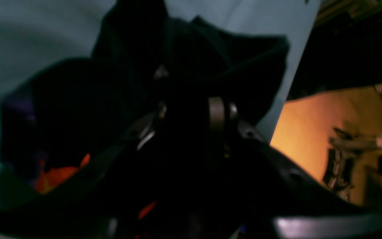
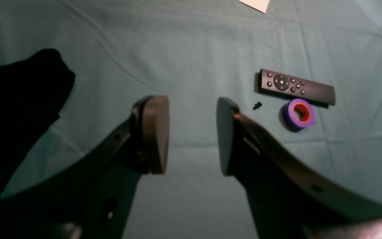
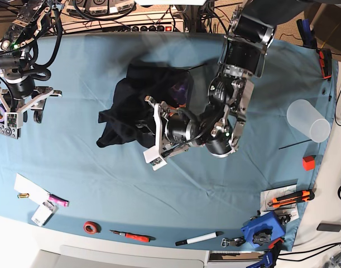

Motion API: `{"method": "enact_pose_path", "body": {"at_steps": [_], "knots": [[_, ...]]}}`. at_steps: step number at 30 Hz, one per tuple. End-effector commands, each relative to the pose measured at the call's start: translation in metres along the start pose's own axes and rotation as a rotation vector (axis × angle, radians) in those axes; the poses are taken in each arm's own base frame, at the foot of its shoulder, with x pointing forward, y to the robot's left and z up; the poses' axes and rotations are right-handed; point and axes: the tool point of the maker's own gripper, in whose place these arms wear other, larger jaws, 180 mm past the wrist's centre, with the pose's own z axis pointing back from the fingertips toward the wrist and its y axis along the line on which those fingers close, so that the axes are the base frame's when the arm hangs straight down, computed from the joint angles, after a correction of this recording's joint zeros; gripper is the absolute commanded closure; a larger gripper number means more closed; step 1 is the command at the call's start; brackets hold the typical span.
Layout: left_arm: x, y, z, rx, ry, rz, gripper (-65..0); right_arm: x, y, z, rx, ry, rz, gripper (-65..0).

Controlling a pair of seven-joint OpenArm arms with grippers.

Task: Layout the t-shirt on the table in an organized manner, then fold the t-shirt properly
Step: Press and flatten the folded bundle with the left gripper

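Left claw [image 3: 150, 131] looks clamped on crumpled black fabric t-shirt [image 3: 131, 109]; right claw [image 2: 192, 132] gapes empty. Lift high so you can spread it.

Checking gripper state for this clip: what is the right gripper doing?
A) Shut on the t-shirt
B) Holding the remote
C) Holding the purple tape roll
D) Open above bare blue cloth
D: the right gripper has its jaws apart over the table, with nothing between them.

A robotics lab or workshop bench: two robot arms over a table [image 3: 75, 167] draped in light blue cloth, power strips [image 3: 131, 25] and cables along its far edge, a utility knife [image 3: 290, 197], marker [image 3: 199, 238] and tape roll [image 3: 91, 227] scattered near its front.
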Motion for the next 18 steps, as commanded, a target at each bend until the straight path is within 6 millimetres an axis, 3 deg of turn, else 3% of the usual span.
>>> {"method": "enact_pose_path", "body": {"at_steps": [1,4,8,10,13,18], "knots": [[0.019,-0.011,0.005,-0.022,-0.064,-0.035,-14.1,0.013,-0.004,0.003,-0.01,-0.05,0.012,-23.8],[0.003,-0.028,0.003,-0.072,-0.076,-0.003,-14.1,0.013,-0.004,0.003,-0.01,-0.049,0.012,-23.8],[-0.043,-0.069,-0.005,-0.233,-0.05,0.081,-14.1,0.013,-0.004,0.003,-0.01,-0.05,0.012,-23.8],[-0.057,-0.09,-0.004,-0.31,-0.06,0.114,-14.1,0.014,-0.003,0.003,-0.01,-0.056,0.012,-23.8],[-0.052,-0.107,0.004,-0.349,-0.112,0.086,-14.1,0.018,-0.003,0.003,-0.007,-0.074,0.01,-23.8],[-0.015,-0.114,0.028,-0.265,-0.251,-0.086,-14.1,0.03,0.023,0.005,0.137,-0.135,0.025,-23.8]]}}
